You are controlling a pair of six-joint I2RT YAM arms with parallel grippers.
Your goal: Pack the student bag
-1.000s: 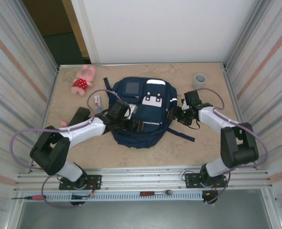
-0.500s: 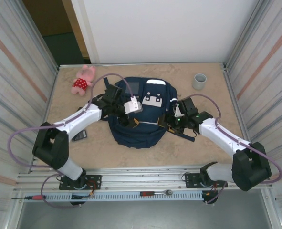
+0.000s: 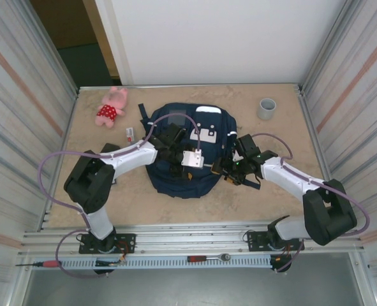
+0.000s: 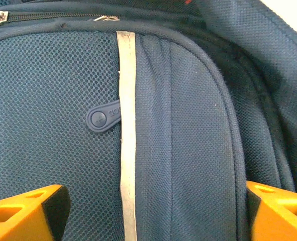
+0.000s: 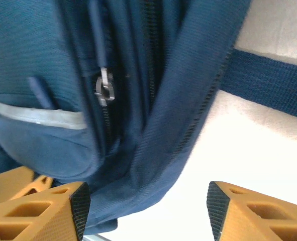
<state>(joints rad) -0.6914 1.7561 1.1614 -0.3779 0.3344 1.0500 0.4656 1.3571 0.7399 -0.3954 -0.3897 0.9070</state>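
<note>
Two things we noted of the left pincer (image 4: 153,211): its fingers (image 4: 22,213) stood wide apart and gripped nothing. The student bag (image 4: 198,125) lay straight ahead of it, a white stripe (image 4: 127,150) between the fingers. The right pincer (image 5: 145,211) gaped empty too, the bag's zip pull (image 5: 104,86) ahead, leftward.

It was a robot test cell: corrugated metal walls (image 3: 16,115) flanked the table (image 3: 271,194); aluminium rails (image 3: 194,241) and a ratchet (image 3: 208,258) lay along its near edge.
</note>
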